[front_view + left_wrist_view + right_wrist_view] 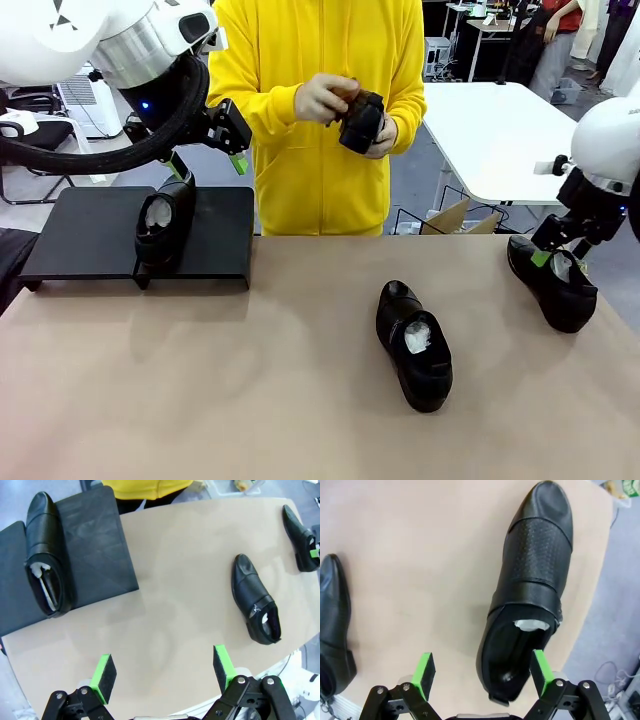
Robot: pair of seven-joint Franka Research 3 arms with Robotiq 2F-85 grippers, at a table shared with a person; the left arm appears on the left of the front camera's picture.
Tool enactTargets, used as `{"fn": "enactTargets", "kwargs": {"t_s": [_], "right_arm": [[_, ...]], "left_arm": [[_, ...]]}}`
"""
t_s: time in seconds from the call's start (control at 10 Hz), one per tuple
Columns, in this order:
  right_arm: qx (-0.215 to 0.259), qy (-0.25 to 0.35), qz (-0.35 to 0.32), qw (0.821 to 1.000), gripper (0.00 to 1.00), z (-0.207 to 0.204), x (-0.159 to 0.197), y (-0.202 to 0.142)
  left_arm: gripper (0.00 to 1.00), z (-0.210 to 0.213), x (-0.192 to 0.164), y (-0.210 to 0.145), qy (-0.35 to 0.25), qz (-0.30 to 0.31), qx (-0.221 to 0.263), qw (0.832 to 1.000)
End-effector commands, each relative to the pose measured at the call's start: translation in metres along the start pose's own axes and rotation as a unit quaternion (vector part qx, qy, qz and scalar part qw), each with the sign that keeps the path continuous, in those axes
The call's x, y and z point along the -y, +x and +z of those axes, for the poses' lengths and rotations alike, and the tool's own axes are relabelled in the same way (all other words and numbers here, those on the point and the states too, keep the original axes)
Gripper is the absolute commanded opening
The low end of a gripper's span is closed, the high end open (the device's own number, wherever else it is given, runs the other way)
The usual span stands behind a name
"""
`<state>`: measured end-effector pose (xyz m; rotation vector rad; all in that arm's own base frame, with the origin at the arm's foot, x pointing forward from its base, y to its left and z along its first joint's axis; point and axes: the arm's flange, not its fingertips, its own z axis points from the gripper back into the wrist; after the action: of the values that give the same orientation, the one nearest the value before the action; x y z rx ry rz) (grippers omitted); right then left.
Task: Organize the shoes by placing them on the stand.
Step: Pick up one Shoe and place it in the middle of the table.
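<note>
Matte-black stand [85,235] at the left of the front view on the beige worktop [250,400], bearing one glossy black dress shoe [163,228] with white paper inside, laid from far edge to near edge. Left fingers [103,676] released, spread wide with nothing between the green pads, hanging high over the worktop, well clear of that shoe on its near side. Second shoe [413,345] lying alone on the worktop near frame centre, well apart from the stand. Third shoe [552,285] at the right edge, its heel opening flanked by the right fingers [540,671], likewise spread and not clenched; contact with the leather impossible to tell. Fourth shoe [361,120] off the worktop at top centre, held in both hands [325,97] of a person in a yellow top.
</note>
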<state>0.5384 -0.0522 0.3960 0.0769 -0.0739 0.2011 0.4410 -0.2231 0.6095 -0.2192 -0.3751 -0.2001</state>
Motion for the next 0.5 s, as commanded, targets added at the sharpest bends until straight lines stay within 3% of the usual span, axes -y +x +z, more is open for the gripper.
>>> {"fn": "enactTargets", "kwargs": {"t_s": [0.0,0.4], "right_arm": [[-0.004,-0.012,-0.016,1.000,1.00,-0.003,0.001,0.009],[-0.028,-0.002,-0.032,0.999,1.00,-0.028,-0.004,0.010]], "left_arm": [[1.00,0.002,-0.003,0.000,-0.005,-0.003,0.001,1.000],[1.00,0.002,-0.003,0.000,-0.005,-0.003,0.001,1.000]]}}
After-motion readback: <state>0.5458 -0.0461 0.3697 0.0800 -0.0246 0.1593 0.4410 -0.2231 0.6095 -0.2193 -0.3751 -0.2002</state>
